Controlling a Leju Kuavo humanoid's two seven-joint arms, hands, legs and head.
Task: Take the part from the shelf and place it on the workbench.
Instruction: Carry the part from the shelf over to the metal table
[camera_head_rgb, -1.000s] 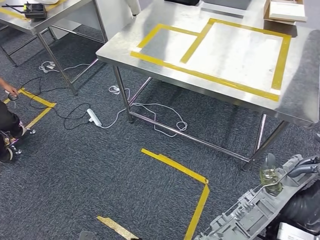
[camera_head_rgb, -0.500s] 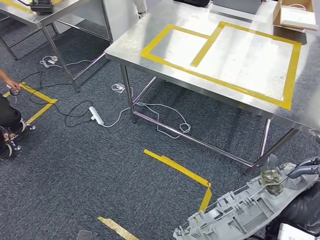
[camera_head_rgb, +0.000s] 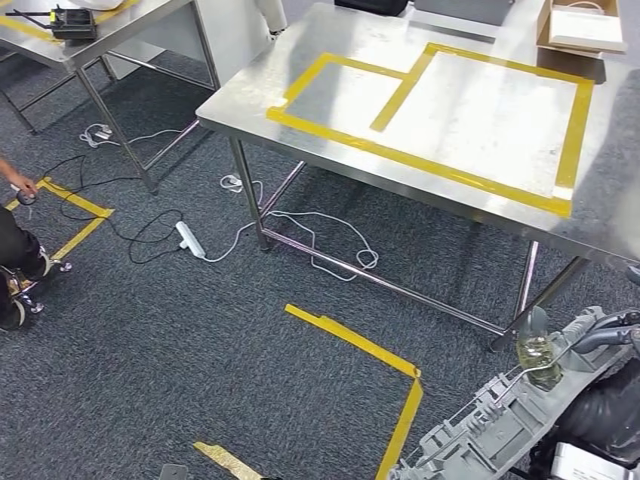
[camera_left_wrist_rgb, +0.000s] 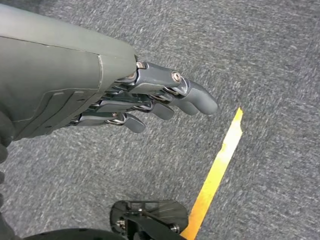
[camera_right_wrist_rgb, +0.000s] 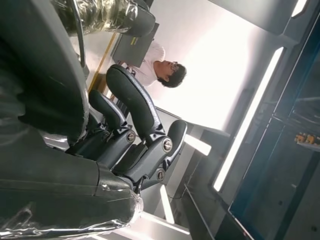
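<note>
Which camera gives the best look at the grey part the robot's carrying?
The head view: the grey part shows along its ribbed length, low right. The right wrist view gives a dark blurred surface, perhaps it, at the right robot hand; the left wrist view faces carpet.

The left robot hand (camera_left_wrist_rgb: 124, 100) hung low with its dark fingers (camera_left_wrist_rgb: 188, 95) extended close together, holding nothing. The right robot hand (camera_right_wrist_rgb: 128, 135) had its dark fingers (camera_right_wrist_rgb: 130, 97) curled around a long grey ribbed plastic part (camera_head_rgb: 498, 420).
</note>
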